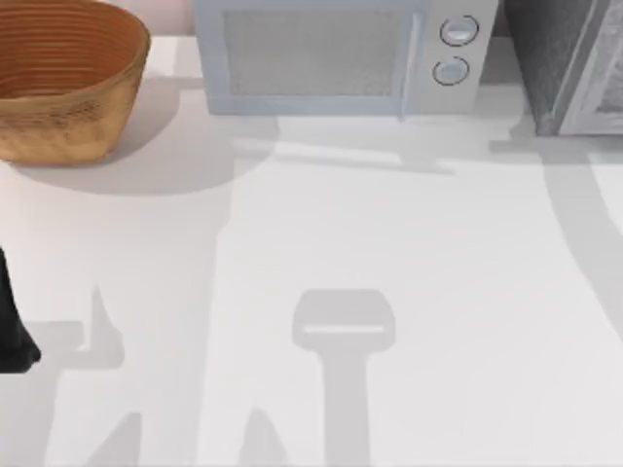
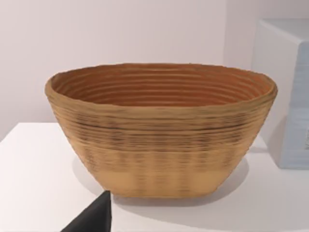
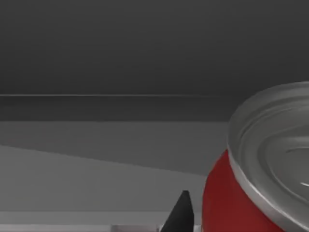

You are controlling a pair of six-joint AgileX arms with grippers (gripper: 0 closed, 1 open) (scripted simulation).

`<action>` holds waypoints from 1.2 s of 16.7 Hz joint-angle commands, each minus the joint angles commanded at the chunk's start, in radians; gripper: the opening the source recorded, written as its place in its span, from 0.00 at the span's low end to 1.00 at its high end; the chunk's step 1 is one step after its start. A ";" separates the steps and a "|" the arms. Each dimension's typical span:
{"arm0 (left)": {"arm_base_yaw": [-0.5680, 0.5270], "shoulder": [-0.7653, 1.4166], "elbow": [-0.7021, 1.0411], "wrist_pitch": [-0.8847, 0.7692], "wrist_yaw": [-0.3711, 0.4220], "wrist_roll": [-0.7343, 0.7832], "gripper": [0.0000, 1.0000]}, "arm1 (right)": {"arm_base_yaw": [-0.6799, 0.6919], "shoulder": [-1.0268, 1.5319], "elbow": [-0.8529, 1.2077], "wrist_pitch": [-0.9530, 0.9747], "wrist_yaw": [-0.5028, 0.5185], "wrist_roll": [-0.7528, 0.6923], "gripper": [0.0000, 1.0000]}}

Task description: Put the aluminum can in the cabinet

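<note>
1. The aluminum can (image 3: 256, 188) is red with a silver, ridged top; the right wrist view shows it close up against a dark grey interior.
2. The cabinet (image 1: 565, 58) stands at the table's (image 1: 389, 253) far right, beside the microwave (image 1: 341, 53).
3. The woven basket (image 1: 58, 78) sits far left; its visible inside is empty.
4. The left arm (image 1: 12, 331) rests at the left edge.

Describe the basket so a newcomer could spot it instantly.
Start at the pale microwave along the table's back edge and look to its left, at the table's far-left corner. The basket stands there: a wide, tan woven bowl with ribbed, flaring walls. It is the one rounded, warm-coloured thing next to the grey boxy appliances.
</note>
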 joint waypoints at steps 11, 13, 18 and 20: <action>0.000 0.000 0.000 0.000 0.000 0.000 1.00 | 0.020 0.155 0.205 -0.049 0.018 0.008 0.00; 0.000 0.000 0.000 0.000 0.000 0.000 1.00 | 0.018 0.184 0.239 -0.058 0.015 0.007 0.00; 0.000 0.000 0.000 0.000 0.000 0.000 1.00 | -0.003 0.378 0.498 -0.122 0.001 0.000 0.00; 0.000 0.000 0.000 0.000 0.000 0.000 1.00 | -0.016 0.484 0.646 -0.159 -0.007 -0.002 0.00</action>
